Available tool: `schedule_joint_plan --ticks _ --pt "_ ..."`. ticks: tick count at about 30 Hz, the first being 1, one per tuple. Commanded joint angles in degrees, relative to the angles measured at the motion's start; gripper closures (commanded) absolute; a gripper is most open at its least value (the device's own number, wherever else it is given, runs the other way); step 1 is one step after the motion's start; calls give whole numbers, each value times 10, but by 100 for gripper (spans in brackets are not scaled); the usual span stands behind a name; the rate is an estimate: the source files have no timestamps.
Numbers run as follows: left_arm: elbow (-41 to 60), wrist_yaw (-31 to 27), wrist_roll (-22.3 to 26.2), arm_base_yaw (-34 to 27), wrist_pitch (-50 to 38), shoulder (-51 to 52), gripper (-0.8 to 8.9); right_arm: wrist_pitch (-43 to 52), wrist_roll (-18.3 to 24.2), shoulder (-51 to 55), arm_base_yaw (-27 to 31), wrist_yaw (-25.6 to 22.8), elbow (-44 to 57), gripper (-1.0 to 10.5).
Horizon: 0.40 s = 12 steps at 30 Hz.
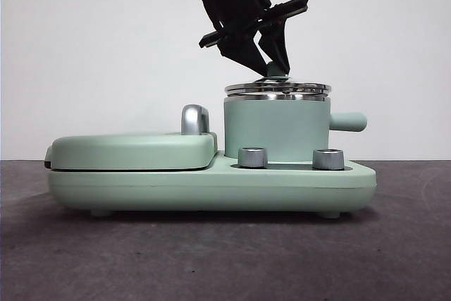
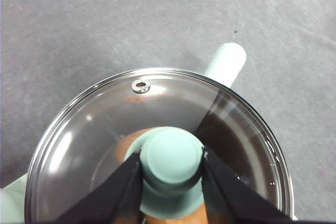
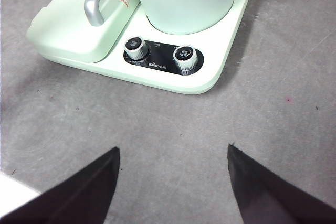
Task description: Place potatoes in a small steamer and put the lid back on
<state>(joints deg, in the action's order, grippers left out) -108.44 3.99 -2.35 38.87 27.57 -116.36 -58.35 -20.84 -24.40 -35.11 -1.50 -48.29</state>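
Note:
The mint-green small steamer (image 1: 275, 128) stands on the right half of the appliance base, its side handle (image 1: 349, 121) pointing right. The glass lid (image 1: 277, 88) lies level on its steel rim or just above it; I cannot tell which. My left gripper (image 1: 271, 68) comes down from above and is shut on the lid's green knob (image 2: 171, 156). In the left wrist view the orange-brown potato (image 2: 126, 142) shows through the glass (image 2: 173, 98), inside the steamer. My right gripper (image 3: 172, 148) is open and empty over the grey table in front of the appliance.
The flat green griddle cover (image 1: 134, 149) with its chrome handle (image 1: 194, 119) takes the left half of the base (image 1: 211, 185). Two steel dials (image 1: 253, 157) (image 1: 328, 158) sit at the front. Grey table surface (image 3: 157, 124) lies all around.

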Motion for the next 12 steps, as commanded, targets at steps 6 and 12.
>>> schedule_joint_plan --ticks 6,12 --pt "-18 0 2 6 -11 -18 766 11 2 -1 -4 0 -3 632" --pt "-18 -9 2 5 -10 -18 790 18 2 -1 -4 0 -3 632"
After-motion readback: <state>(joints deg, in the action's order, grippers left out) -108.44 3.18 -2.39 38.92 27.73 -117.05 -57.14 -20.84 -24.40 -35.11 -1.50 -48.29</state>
